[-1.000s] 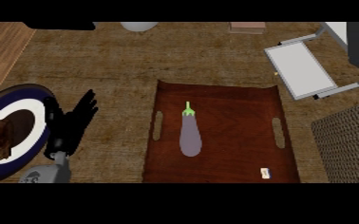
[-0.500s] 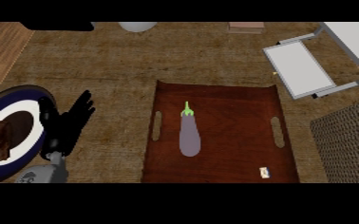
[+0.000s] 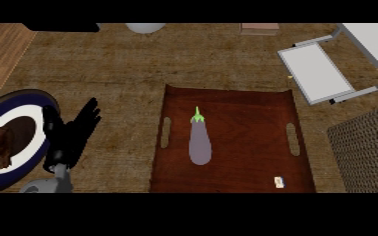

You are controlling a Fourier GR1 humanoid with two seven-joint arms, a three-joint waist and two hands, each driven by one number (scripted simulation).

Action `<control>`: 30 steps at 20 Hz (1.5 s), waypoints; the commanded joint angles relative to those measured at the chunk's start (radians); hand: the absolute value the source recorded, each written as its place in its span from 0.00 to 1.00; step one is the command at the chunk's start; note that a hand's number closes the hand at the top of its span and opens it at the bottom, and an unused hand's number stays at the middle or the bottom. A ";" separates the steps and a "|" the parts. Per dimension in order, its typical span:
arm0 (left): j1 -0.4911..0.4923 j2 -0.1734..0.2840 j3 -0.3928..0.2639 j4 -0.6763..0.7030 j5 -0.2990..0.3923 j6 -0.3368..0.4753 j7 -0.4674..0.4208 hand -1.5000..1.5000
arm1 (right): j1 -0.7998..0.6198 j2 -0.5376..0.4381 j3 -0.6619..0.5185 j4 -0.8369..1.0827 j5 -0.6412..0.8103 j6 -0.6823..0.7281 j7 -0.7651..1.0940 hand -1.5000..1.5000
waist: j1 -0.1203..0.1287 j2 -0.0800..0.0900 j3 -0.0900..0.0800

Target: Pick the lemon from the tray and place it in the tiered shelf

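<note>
At the counter's near left edge the left hand (image 3: 71, 132) rests, fingers straight and spread, holding nothing, beside a blue-rimmed plate (image 3: 29, 100). On the brown tray (image 3: 251, 110) lies a purple eggplant (image 3: 199, 142) (no lemon shows). The grey tiered shelf (image 3: 317, 75) sits at the far right corner.

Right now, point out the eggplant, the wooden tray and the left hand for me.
eggplant (image 3: 200, 143): head view, middle of its purple body.
wooden tray (image 3: 251, 115): head view, bare floor right of the eggplant.
left hand (image 3: 71, 136): head view, on its black palm.
</note>
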 commanded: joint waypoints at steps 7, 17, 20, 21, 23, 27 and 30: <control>0.049 0.015 0.030 0.005 0.020 -0.044 -0.049 0.50 | 0.070 -0.062 -0.013 0.028 -0.047 -0.083 -0.056 1.00 | -0.008 -0.004 -0.001; -0.027 -0.001 0.021 0.067 -0.017 -0.021 -0.036 0.50 | 0.030 -0.064 0.008 0.101 -0.063 -0.106 -0.058 1.00 | -0.002 0.002 -0.001; 0.007 0.005 0.031 0.033 -0.015 -0.021 -0.037 0.50 | 0.043 -0.077 0.032 0.076 -0.066 -0.023 -0.062 1.00 | -0.013 -0.006 -0.001; -0.022 -0.014 0.028 0.055 -0.018 -0.001 -0.035 0.50 | 0.042 -0.087 0.000 0.051 -0.085 -0.146 -0.054 1.00 | -0.009 -0.001 -0.001; -0.014 0.007 0.028 0.021 -0.006 -0.023 -0.006 0.50 | 0.035 -0.090 -0.015 0.028 -0.079 -0.241 -0.007 0.00 | 0.005 0.004 0.000; -0.024 -0.021 0.011 0.023 -0.031 0.015 0.011 0.50 | 0.086 -0.047 -0.032 -0.033 -0.113 -0.340 -0.010 0.00 | -0.013 -0.004 0.000; -0.031 -0.020 0.016 0.052 -0.033 0.006 -0.019 0.50 | 0.037 -0.050 -0.060 -0.047 -0.137 -0.418 -0.010 0.00 | 0.002 0.003 0.000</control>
